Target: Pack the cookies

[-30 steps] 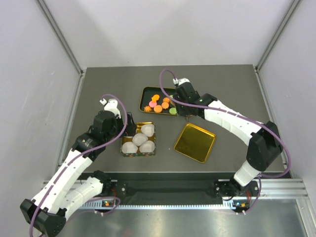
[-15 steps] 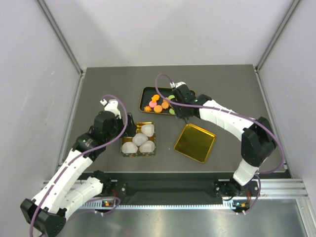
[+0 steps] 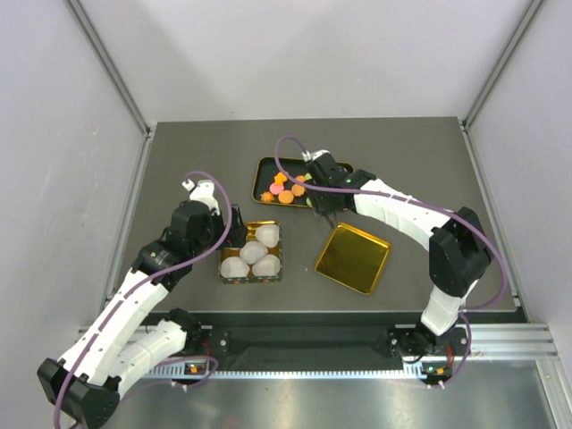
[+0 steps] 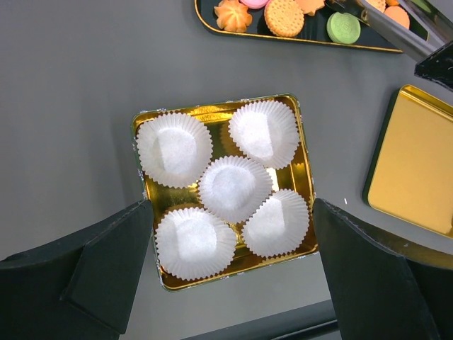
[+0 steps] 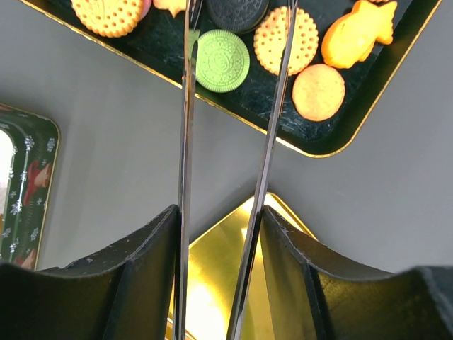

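The cookies (image 3: 288, 187) lie on a black tray (image 3: 264, 166) at the back middle; they are mostly orange, with pink, green and dark ones. In the right wrist view I see a green cookie (image 5: 222, 60), a dark one (image 5: 237, 10) and orange ones (image 5: 286, 40). My right gripper (image 5: 219, 237) holds metal tongs (image 5: 185, 142), whose two blades stand apart and reach over the tray around the dark cookie. My left gripper (image 4: 233, 287) is open and empty, hovering over a gold tin (image 4: 304, 177) that holds several white paper cups (image 4: 233, 188).
The tin's gold lid (image 3: 352, 257) lies flat on the table right of the tin, also in the left wrist view (image 4: 414, 163). The tin (image 3: 225, 265) sits at the table's front, left of the middle. Grey walls enclose the table on three sides.
My right arm has come down a little, holding the tongs over the near edge of the cookie tray. The left arm has not moved.
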